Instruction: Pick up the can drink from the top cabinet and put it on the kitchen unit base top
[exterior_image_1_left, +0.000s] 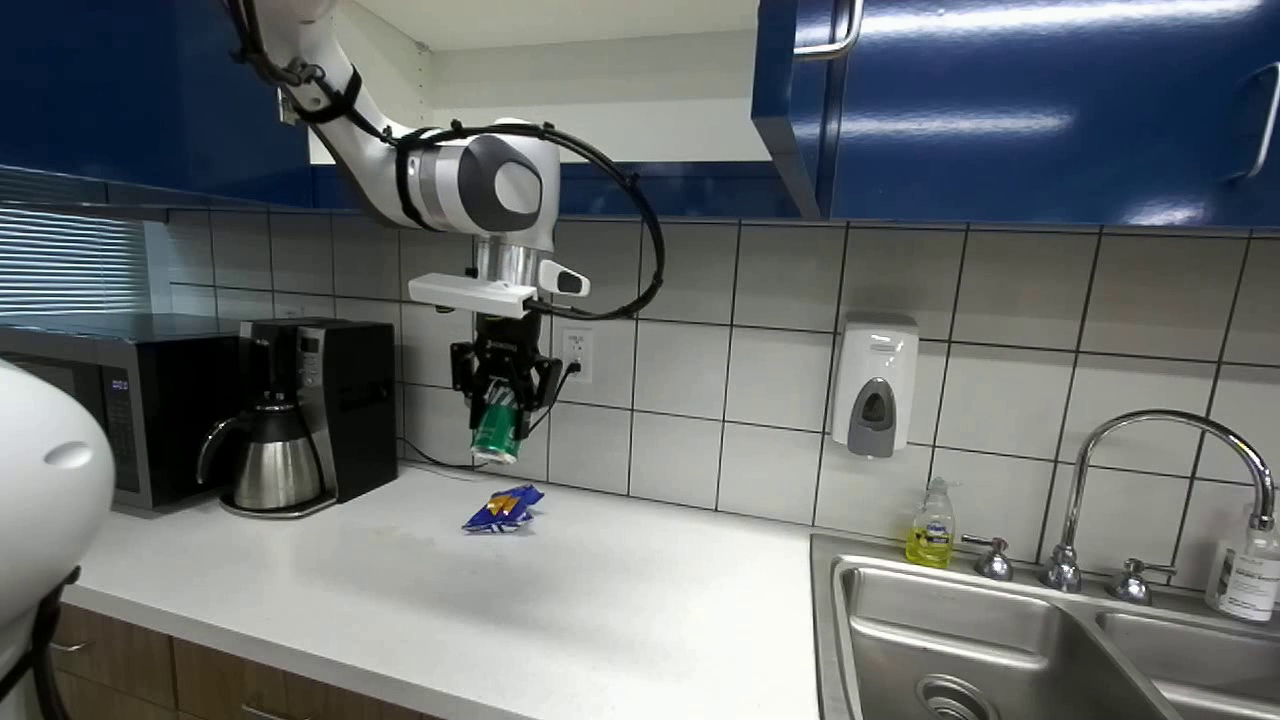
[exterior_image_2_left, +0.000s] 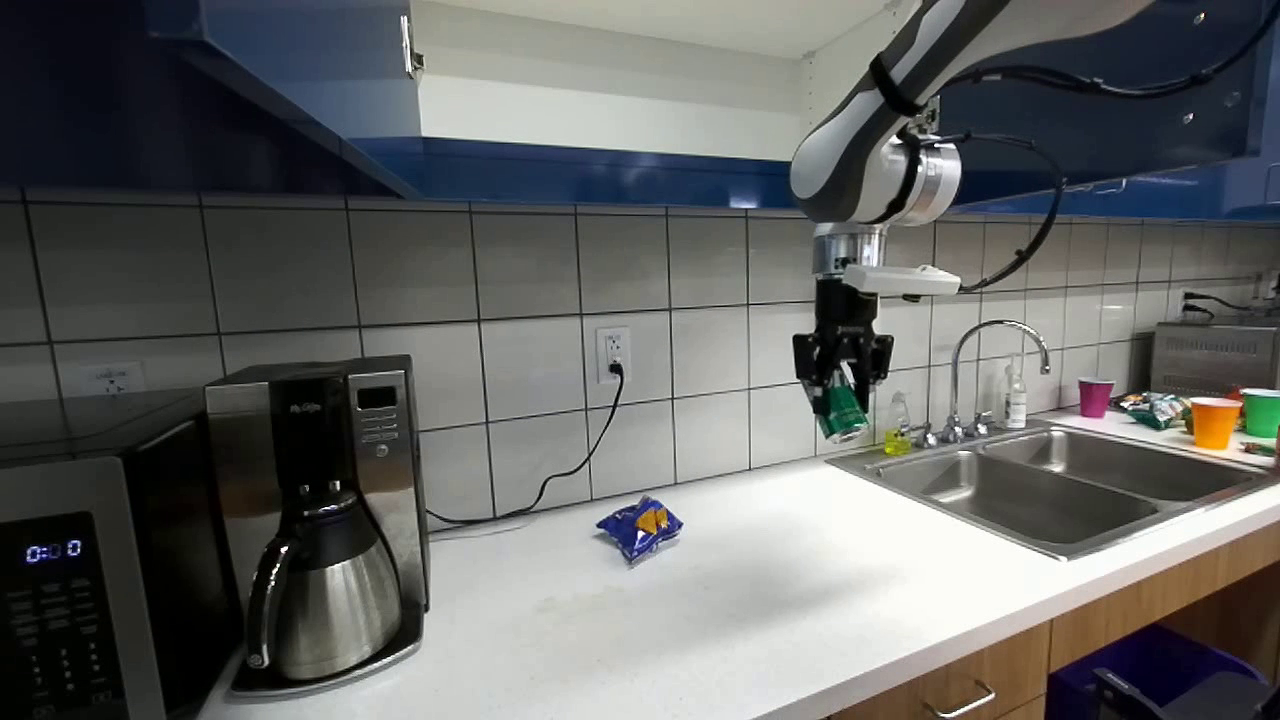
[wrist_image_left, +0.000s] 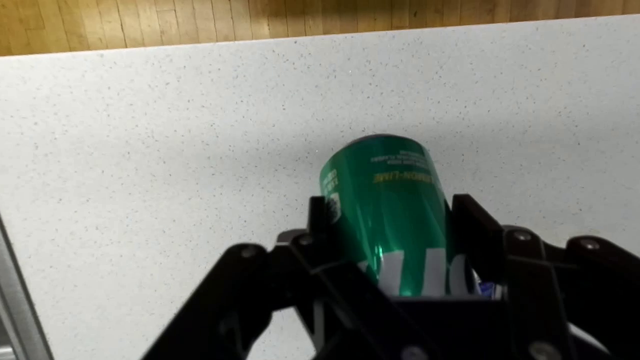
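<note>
The green can drink (exterior_image_1_left: 497, 428) is held tilted between the fingers of my gripper (exterior_image_1_left: 500, 415), pointing down. In both exterior views the can (exterior_image_2_left: 846, 412) hangs in the air above the white kitchen unit base top (exterior_image_1_left: 600, 620), apart from it. In the wrist view the fingers (wrist_image_left: 390, 200) press on both sides of the can (wrist_image_left: 387, 200); its lower part shows against the countertop (wrist_image_left: 175, 135), and its other end is hidden by the gripper. The blue top cabinet, with its white interior (exterior_image_2_left: 600, 110), stands open above and behind the arm.
A blue-and-yellow packet (exterior_image_1_left: 505, 510) lies on the countertop near the wall. A coffee maker (exterior_image_2_left: 330, 520) and a microwave (exterior_image_2_left: 90, 560) stand at one end. The steel sink (exterior_image_2_left: 1060, 490), faucet (exterior_image_2_left: 955, 370) and a yellow soap bottle (exterior_image_1_left: 931, 530) are at the other side.
</note>
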